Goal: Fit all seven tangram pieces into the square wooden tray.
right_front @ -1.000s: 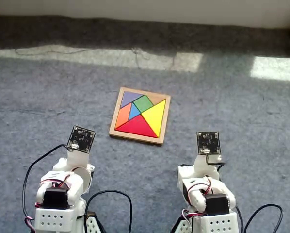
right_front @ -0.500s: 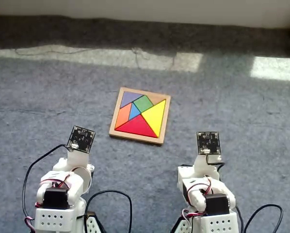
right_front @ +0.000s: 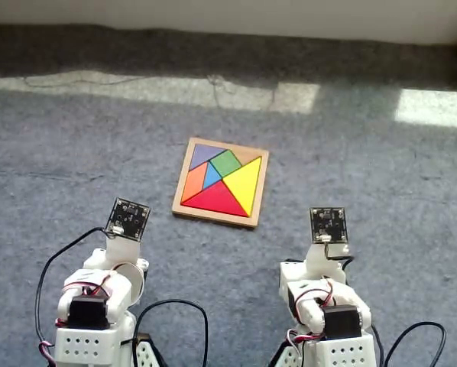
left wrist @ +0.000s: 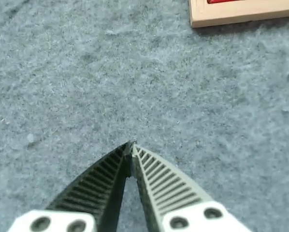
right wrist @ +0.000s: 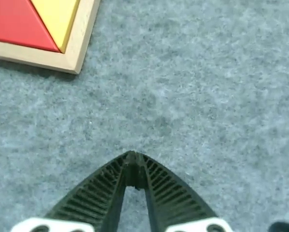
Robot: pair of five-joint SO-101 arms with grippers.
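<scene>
Left claw: jaws pressed together, tips meeting, nothing between them. It hangs over bare grey carpet, with one corner of the square wooden tray just ahead of it.

Right claw: jaws likewise pressed together and empty, over carpet, near the tray's other near corner.

Tray: flat on the carpet, ahead of and between my two arms, turned slightly askew. Coloured pieces fill it except for the far right corner: red triangle along the near side, yellow triangle touching it, then orange piece, blue piece, purple piece and green piece toward the far side.
</scene>
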